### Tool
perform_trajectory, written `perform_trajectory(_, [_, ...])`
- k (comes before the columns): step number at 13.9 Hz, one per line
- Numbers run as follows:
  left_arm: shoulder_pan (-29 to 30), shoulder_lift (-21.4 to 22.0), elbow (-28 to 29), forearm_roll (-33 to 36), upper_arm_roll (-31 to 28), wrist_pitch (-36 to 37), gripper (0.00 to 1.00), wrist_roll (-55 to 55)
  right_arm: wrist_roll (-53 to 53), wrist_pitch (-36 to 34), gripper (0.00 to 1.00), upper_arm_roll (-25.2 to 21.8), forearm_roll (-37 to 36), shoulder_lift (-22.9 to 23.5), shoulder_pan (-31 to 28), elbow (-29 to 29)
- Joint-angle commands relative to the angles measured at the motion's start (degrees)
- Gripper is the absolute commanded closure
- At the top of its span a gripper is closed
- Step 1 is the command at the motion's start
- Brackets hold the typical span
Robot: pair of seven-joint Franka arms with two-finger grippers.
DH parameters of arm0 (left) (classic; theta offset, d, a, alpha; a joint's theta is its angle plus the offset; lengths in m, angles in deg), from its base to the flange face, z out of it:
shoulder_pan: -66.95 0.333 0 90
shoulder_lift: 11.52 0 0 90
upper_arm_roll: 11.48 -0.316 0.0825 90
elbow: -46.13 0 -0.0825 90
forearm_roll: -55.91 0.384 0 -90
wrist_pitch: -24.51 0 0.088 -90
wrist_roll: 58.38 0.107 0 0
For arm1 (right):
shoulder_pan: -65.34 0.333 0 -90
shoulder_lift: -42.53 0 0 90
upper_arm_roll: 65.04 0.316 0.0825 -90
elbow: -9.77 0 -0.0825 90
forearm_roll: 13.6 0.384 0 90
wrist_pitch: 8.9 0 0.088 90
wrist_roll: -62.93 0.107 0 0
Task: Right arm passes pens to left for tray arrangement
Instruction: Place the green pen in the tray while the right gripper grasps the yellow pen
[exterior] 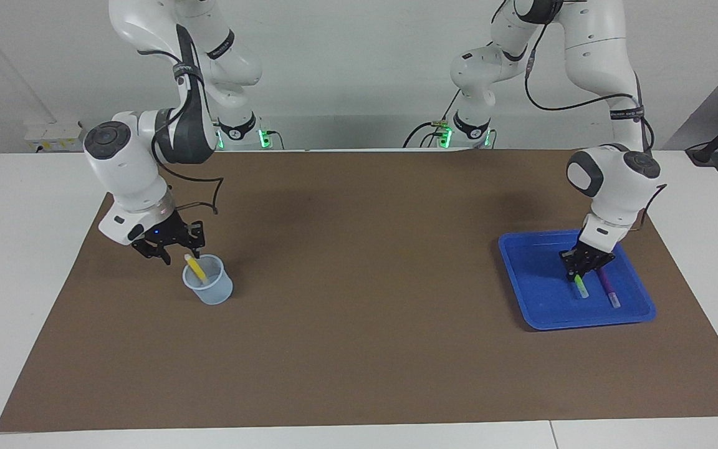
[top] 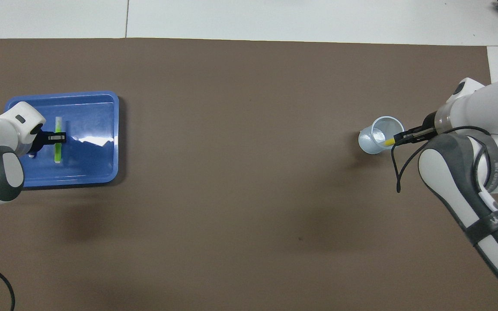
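Note:
The blue tray (exterior: 540, 299) (top: 93, 129) lies at the left arm's end of the table. My left gripper (exterior: 580, 272) (top: 61, 138) is low inside it, shut on the green pen (exterior: 581, 287) (top: 59, 149), which slants down close beside the purple pen (exterior: 606, 288) lying flat in the tray. In the overhead view the left arm hides the purple pen. At the right arm's end, the yellow pen (exterior: 194, 267) (top: 388, 141) leans in a translucent cup (exterior: 209, 288) (top: 378, 136). My right gripper (exterior: 184, 249) (top: 398, 137) is at the pen's white top end.
A brown mat (exterior: 359, 312) covers most of the white table. A loose black cable (top: 398, 172) hangs from the right arm near the cup.

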Motion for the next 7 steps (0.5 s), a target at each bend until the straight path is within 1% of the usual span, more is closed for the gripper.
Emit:
perform_trajectory(1, [0.86,-1.07,-0.78,1.21,0.48,-1.18,1.00,0.12,1.24,0.50,0.41,0.70,0.20,-0.44,-0.84,0.89])
perform_trajectory(7, [0.95,-1.25,-0.78,1.21,0.39,-1.45,1.00,0.12,3.43,1.64,0.42,0.79,0.29,-0.17,-0.75,0.71])
